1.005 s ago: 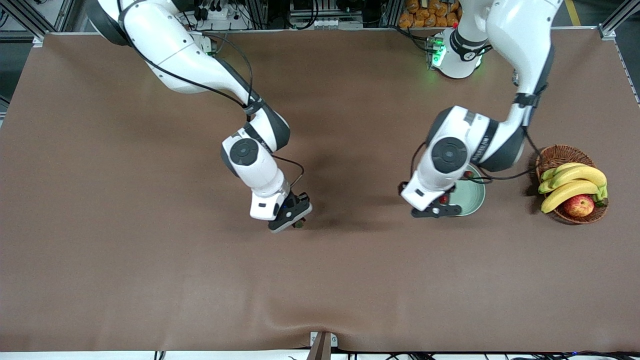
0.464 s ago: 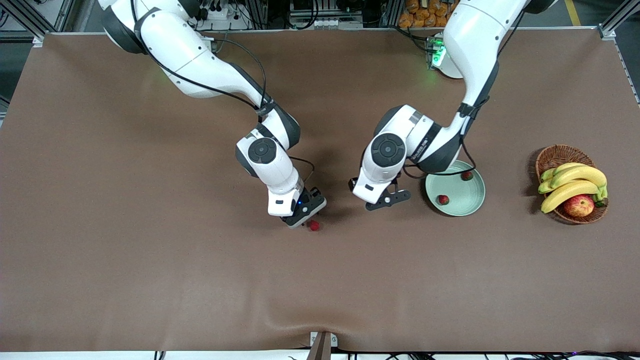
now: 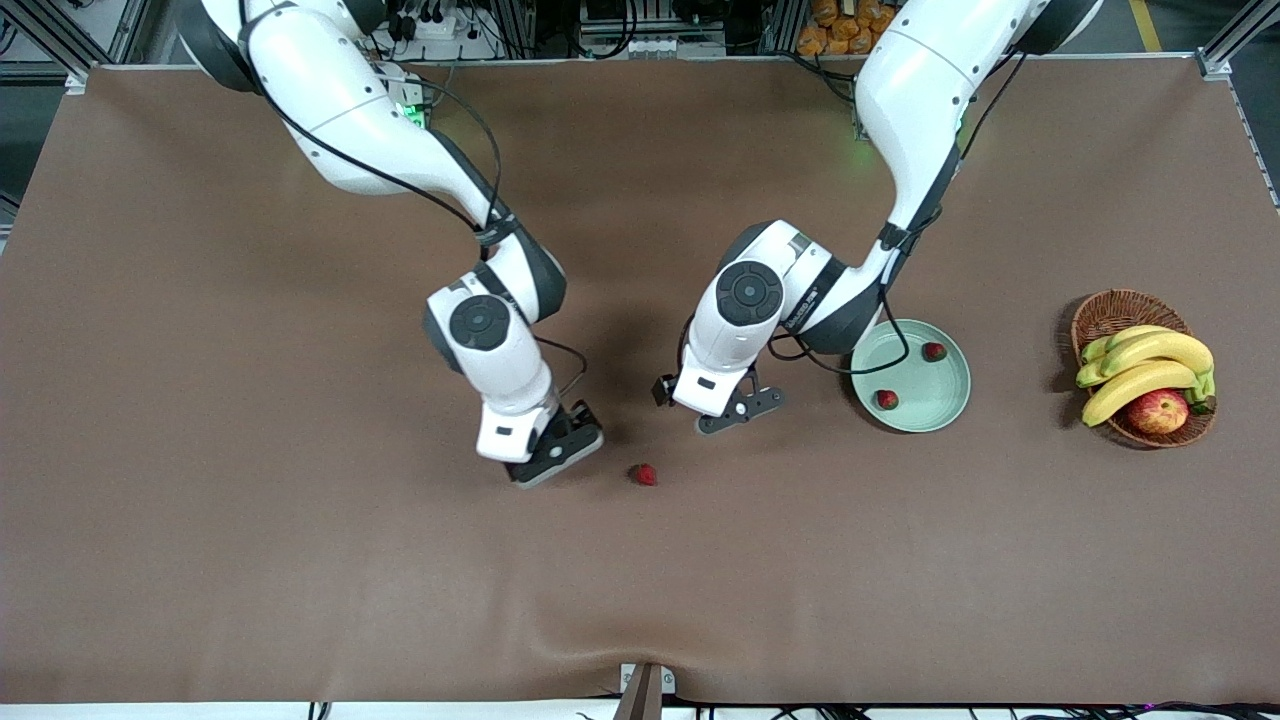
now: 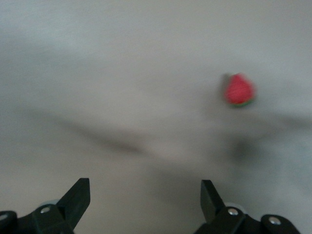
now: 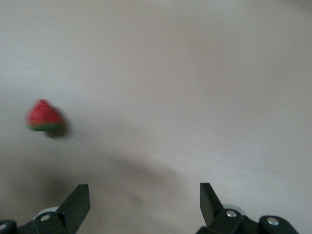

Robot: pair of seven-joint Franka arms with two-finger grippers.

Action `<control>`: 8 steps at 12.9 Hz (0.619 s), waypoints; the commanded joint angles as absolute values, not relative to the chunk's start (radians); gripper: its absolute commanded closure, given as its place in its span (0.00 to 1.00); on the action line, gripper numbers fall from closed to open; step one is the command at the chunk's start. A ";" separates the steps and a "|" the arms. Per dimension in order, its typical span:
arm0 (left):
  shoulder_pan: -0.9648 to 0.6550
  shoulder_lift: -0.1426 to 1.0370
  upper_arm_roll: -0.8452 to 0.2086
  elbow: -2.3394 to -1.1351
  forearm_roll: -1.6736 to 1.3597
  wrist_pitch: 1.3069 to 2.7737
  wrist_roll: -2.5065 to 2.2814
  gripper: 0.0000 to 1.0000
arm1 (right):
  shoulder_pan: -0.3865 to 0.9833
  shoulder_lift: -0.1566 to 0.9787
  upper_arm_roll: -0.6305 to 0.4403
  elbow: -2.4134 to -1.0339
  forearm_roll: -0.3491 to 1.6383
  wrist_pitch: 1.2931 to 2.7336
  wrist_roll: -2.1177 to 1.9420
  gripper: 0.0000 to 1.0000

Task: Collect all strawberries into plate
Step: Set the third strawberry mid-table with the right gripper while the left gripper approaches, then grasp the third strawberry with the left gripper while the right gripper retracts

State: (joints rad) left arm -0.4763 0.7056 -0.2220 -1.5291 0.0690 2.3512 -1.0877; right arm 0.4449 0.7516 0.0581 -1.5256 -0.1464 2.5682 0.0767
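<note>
The round, pale mint-green shallow plate (image 3: 915, 395) sat on the brown table cover (image 3: 250, 560), with two small red strawberries in it: one (image 3: 886, 399) by the rim nearest the front camera, the other (image 3: 934, 351) farther from that camera. The third small red strawberry (image 3: 645, 474) with its green cap lay loose on the cover, well apart from the plate toward the right arm's end and nearer the front camera than the plate.

The left gripper (image 3: 738, 408) hung over the cover between plate and loose berry, its fingers (image 4: 78, 195) spread wide and empty. The right gripper (image 3: 553, 455) hung over the cover still farther from the plate than the berry, its fingers (image 5: 78, 200) likewise spread, holding nothing.

Judging by this layout, the step in hand was the left arm's pickup of the last berry. Doing it well would mean centring the spread fingers over the berry, which showed off to one side in the left wrist view, descending straight until the tips almost met the cover, then pinching gently across the widest part so the berry neither rolled nor squashed. The right arm should keep clear.
</note>
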 commanded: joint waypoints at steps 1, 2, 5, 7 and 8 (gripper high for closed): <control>-0.483 0.796 -0.204 -1.396 0.061 2.436 -1.075 0.00 | 0.364 0.660 0.061 -1.594 -0.167 2.528 0.078 0.00; -0.482 0.817 -0.196 -1.378 0.061 2.497 -1.045 0.00 | 0.332 0.634 0.061 -1.594 -0.167 2.482 0.077 0.00; -0.492 0.873 -0.193 -1.376 0.064 2.693 -0.883 0.10 | 0.276 0.548 0.060 -1.600 -0.167 2.326 0.075 0.00; -0.518 0.905 -0.163 -1.376 0.071 2.785 -0.720 0.13 | 0.218 0.487 0.061 -1.617 -0.166 2.255 0.075 0.00; -0.540 0.917 -0.128 -1.376 0.078 2.807 -0.631 0.15 | 0.198 0.448 0.061 -1.653 -0.166 2.250 0.077 0.00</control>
State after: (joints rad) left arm -0.4942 0.8774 -0.1827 -1.4148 0.0714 2.7599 -0.7594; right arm 0.2462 0.5477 0.0439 -1.5515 -0.1470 2.2622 0.0681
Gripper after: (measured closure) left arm 0.128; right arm 0.000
